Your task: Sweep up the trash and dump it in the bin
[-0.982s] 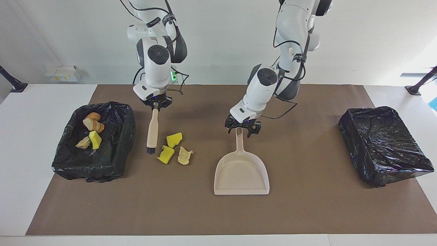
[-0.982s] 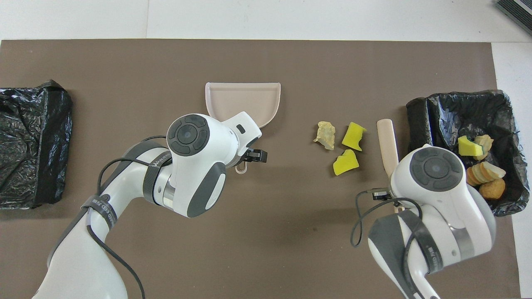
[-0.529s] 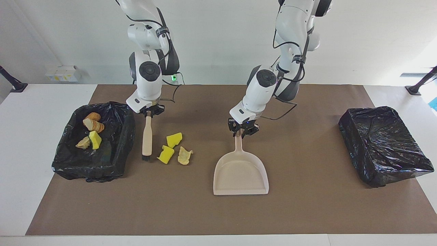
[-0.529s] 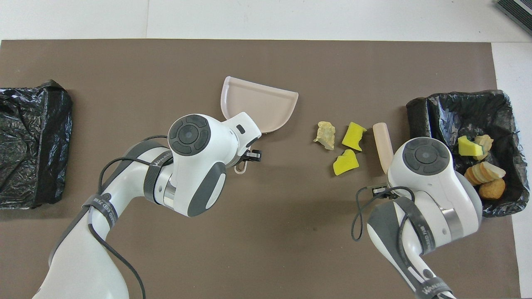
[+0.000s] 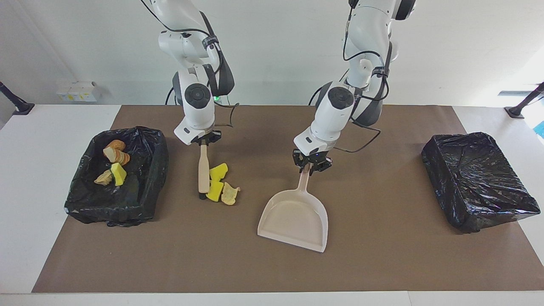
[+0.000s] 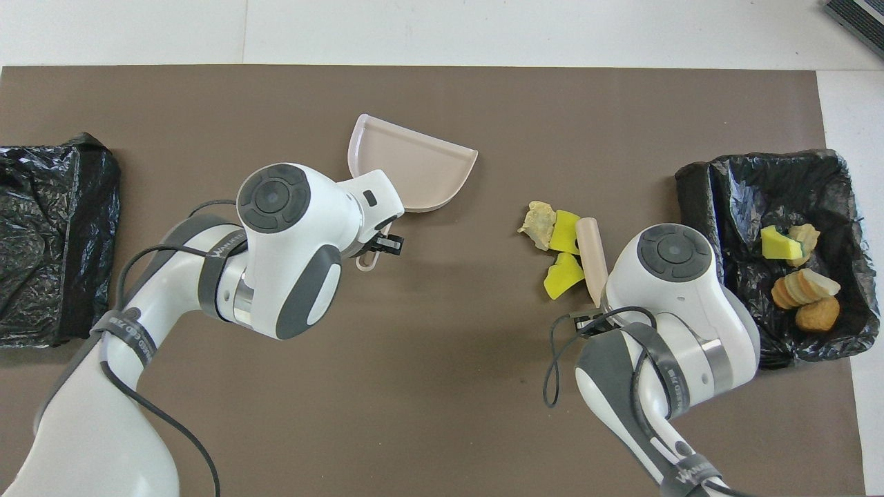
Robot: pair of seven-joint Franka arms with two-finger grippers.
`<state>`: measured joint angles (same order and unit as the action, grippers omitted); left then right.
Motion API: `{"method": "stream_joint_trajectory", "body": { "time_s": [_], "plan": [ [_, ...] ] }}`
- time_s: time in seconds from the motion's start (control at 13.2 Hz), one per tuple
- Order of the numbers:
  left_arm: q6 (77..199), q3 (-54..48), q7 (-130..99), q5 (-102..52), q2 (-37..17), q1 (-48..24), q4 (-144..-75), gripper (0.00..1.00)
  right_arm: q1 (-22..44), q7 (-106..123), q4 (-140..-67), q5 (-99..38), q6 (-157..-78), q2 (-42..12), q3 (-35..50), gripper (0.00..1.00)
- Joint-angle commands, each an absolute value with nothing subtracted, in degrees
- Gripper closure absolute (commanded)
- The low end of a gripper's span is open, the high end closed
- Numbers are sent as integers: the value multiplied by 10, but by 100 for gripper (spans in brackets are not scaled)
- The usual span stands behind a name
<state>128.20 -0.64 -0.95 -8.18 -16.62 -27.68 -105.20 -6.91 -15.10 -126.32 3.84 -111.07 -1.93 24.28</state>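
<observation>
Both pincers grip: right pincer (image 5: 204, 142) pushed brush (image 5: 203, 170) against trash (image 5: 217, 182); left pincer (image 5: 312, 165) swung dustpan (image 5: 293, 219).

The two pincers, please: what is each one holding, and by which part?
Left pincer grips the dustpan by its handle end; right pincer grips the brush by its handle top.

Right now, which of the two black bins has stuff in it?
The bin at the right arm's end of the table, beside the brush: it holds bread and a yellow sponge piece. The other bin shows only black liner.

A robot laboratory, two white robot arms (image 5: 193, 91) mounted at a white table (image 5: 38, 170), brown mat (image 5: 382, 255), plain white wall (image 5: 276, 51).
</observation>
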Motion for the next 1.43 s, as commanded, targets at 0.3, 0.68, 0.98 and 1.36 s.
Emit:
{"method": "stream_joint_trajectory", "body": {
  "time_s": [0.3, 0.68, 0.98, 1.36],
  "plan": [
    [1244, -11, 434, -82, -148, -175, -1046, 100, -28, -205, -1232, -76, -1115, -35, 245, 100],
    [1175, -9, 689, -91, -142, -127, -1042, 100, -28, -244, -1182, -28, -1105, -38, 237, 100],
    [1127, -12, 730, -25, -131, -152, -1045, 100, -43, -227, -1183, 111, -1106, -63, 239, 100],
    [1107, -12, 630, 71, -138, -236, -1027, 100, -33, -236, -1190, 104, -1107, -92, 245, 100]
  ]
}}
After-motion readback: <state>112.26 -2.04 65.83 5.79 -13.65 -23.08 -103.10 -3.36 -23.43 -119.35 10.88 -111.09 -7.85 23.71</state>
